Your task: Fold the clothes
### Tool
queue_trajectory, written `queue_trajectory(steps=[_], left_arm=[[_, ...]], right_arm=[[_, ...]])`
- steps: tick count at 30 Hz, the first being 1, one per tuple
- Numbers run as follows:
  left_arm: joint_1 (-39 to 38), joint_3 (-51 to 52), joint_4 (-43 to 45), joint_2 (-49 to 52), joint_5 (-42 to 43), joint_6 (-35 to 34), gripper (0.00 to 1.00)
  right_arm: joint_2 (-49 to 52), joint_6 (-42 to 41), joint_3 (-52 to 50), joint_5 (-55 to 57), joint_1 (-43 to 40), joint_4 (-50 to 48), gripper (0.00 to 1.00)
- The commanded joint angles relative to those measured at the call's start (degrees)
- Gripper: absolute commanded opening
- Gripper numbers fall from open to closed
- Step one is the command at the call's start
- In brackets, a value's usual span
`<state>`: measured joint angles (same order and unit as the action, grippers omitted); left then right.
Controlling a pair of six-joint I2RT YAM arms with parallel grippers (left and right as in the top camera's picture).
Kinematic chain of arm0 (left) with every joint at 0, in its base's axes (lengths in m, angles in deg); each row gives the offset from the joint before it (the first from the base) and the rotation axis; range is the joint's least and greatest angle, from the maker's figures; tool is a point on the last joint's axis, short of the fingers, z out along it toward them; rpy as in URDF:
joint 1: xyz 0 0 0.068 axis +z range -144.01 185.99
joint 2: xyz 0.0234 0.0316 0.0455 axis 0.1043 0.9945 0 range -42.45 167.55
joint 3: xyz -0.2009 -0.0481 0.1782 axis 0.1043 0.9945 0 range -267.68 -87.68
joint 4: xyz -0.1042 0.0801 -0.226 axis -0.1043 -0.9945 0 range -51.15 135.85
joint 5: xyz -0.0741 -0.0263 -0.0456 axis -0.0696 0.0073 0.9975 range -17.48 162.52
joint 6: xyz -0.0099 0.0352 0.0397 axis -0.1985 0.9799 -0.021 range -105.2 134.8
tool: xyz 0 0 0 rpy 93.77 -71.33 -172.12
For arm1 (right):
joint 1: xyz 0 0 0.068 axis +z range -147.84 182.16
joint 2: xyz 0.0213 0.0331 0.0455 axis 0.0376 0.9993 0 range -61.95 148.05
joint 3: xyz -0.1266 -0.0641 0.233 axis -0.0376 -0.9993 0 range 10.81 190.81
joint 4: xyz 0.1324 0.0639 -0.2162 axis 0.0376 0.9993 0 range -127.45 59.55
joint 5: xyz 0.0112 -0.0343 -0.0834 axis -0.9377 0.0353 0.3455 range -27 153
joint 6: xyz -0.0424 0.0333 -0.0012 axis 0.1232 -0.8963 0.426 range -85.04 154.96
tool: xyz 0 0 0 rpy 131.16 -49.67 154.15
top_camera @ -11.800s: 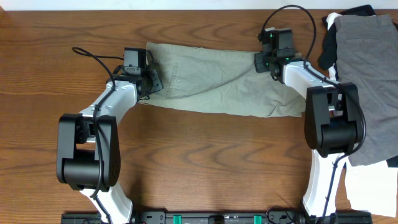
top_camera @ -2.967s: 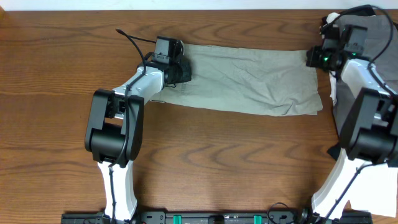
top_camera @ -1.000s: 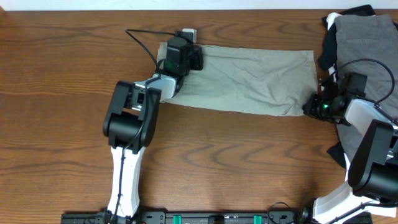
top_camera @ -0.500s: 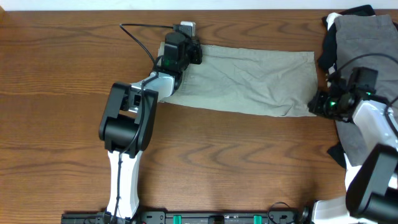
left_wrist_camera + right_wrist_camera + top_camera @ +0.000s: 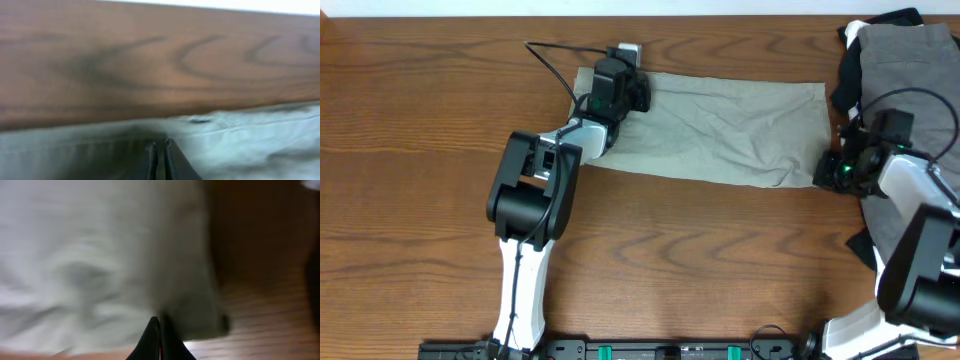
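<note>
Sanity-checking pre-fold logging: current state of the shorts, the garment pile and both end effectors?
shorts: laid flat as a long strip, wrinkled.
garment pile: heaped at the table's right edge.
left end effector: shut, at the shorts' far left corner; grip on cloth unclear.
right end effector: shut, at the shorts' near right corner; grip unclear.

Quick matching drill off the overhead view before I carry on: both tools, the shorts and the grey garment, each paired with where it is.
1. left tool
2. right tool
3. khaki shorts
4. grey garment

A. at the table's right edge
B. spread out mid-table, wrinkled
C. at the shorts' upper-left corner
D. by the shorts' lower-right corner

Pairs: 1-C, 2-D, 3-B, 4-A
</note>
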<state>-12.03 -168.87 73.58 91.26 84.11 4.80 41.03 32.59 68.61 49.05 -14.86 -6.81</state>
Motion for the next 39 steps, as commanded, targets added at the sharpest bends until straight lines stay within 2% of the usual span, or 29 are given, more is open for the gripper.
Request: queue_trajectory(steps=[1, 7, 12, 18, 24, 28, 31, 39], left_arm=[[0.20, -0.96, 0.92, 2.54, -0.74, 1.44, 0.09], [0.20, -0.96, 0.55, 1.36, -0.50, 1.88, 0.09], [0.22, -0.96, -5.75, -6.93, -0.57, 1.86, 0.09], [1.46, -0.98, -25.42, -21.94, -2.40, 1.86, 0.12], [4.96, -0.96, -46.01, -32.72, -2.71, 1.86, 0.17], [8.57, -0.96, -54.38, -34.16, -2.71, 1.86, 0.29], [11.89, -0.92, -58.58, -33.70, -2.64, 1.81, 0.32], [16.15, -0.74, -64.85, -30.67, 0.00, 1.86, 0.54]], right_arm=[[3.76, -1.03, -0.61, 7.96, 0.15, -1.42, 0.01], [6.69, -1.88, -0.50, 7.96, 0.15, -2.89, 0.01], [3.45, -2.32, 1.40, 7.50, 0.17, 0.37, 0.01], [-5.35, -2.45, 4.09, 4.39, 0.17, 5.66, 0.03], [-14.45, -2.71, 6.29, 3.26, 0.20, 9.11, 0.19], [-17.42, 0.07, 6.27, -3.32, 0.48, 9.51, 0.20], [-17.46, 2.62, 6.27, -8.90, 1.99, 9.05, 0.18], [-17.00, 3.28, 6.25, -5.46, 10.16, 3.56, 0.20]])
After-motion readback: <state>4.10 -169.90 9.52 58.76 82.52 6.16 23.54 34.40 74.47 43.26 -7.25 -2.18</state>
